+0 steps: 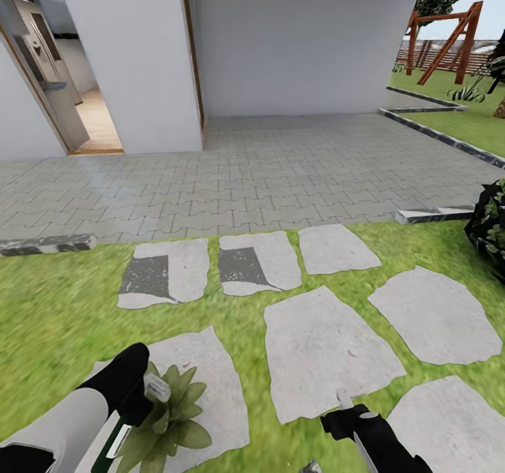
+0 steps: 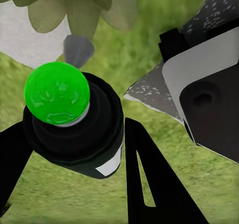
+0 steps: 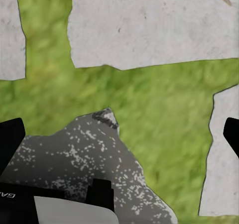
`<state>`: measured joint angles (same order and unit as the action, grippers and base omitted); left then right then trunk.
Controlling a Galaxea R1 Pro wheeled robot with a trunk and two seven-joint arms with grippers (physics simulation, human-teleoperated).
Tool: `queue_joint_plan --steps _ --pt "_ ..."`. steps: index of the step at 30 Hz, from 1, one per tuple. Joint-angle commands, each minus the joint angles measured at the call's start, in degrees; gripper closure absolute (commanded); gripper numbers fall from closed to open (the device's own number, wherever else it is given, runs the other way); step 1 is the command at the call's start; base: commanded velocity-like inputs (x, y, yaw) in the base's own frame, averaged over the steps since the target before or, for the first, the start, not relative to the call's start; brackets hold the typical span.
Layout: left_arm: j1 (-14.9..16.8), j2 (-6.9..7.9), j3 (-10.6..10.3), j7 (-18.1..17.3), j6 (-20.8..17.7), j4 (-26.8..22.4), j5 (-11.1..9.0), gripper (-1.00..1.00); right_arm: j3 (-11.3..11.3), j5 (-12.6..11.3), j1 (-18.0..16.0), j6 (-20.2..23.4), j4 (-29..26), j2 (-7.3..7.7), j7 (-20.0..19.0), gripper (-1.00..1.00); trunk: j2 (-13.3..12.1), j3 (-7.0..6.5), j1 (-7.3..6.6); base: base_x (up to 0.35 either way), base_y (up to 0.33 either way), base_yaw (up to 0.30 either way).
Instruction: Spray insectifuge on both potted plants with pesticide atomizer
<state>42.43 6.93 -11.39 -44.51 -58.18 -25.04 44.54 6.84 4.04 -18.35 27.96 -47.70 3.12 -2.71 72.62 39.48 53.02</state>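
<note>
In the head view, at about eight o'clock, the left arm reaches in from the bottom-left corner, and its left claw is pinching the pesticide atomizer. The pale spray head sits just past the black wrist and the dark-green body with its white patch runs down along the arm. The left wrist view confirms the grip: the black fingers sit on either side of the bottle, whose round bright-green end faces the camera.

Just beside the spray head, toward seven o'clock, one of the potted plants spreads its pointed olive leaves over the edge of a grey stepping stone. From the left wrist, the same leaves hang close above the bottle, with the small grey spray nozzle under them.

Through the centre of the head view, more pale stepping stones lie across the green lawn of the garden. At twelve o'clock the grey brick patio meets a white house wall, with an open doorway at ten o'clock.

At five o'clock the right claw hovers above grass between stones. In the right wrist view its dark fingertips stand wide apart at the frame's edges, spread with nothing between them.

At three o'clock a dark leafy bush sits at the lawn's edge, and at one o'clock a red-brown wooden frame stands before a slatted fence.
</note>
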Motion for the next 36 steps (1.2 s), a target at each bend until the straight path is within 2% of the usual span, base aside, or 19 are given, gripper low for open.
queue_joint_plan --steps 1,6,13,16,27,36 --pt "0.0 -0.01 -0.3 -0.6 -0.1 -0.1 0.5 1.0 0.1 0.4 0.0 0.3 -0.1 0.05 -0.3 -1.0 0.0 0.09 0.0 0.0 0.0 0.0" --pt "0.0 -0.08 -0.2 -0.6 -0.1 -0.1 0.5 1.0 0.1 0.4 0.0 0.3 -0.1 0.05 -0.3 -1.0 0.0 0.44 0.0 0.0 0.0 0.067" --pt "0.0 -0.09 -0.2 -0.6 -0.1 -0.1 0.5 1.0 0.1 0.4 0.0 0.3 -0.1 0.05 -0.3 -1.0 2.8 2.21 1.54 0.0 0.0 0.093" --pt "0.0 -0.07 -0.1 -0.6 -0.1 -0.1 0.5 1.0 0.1 0.4 0.0 0.3 -0.1 0.05 -0.3 -1.0 3.2 2.44 1.76 0.0 0.0 0.016" --pt "0.0 -0.07 -0.1 -0.6 -0.1 -0.1 0.5 1.0 0.1 0.4 0.0 0.4 -0.1 0.05 -0.3 -1.0 7.7 5.28 4.17 0.0 0.0 -0.048" --pt "0.0 -0.12 0.0 -0.6 -0.1 -0.1 0.5 1.0 0.1 0.4 0.0 0.8 -0.2 0.05 -0.3 -1.0 7.7 5.33 4.17 -0.008 0.008 -0.002"
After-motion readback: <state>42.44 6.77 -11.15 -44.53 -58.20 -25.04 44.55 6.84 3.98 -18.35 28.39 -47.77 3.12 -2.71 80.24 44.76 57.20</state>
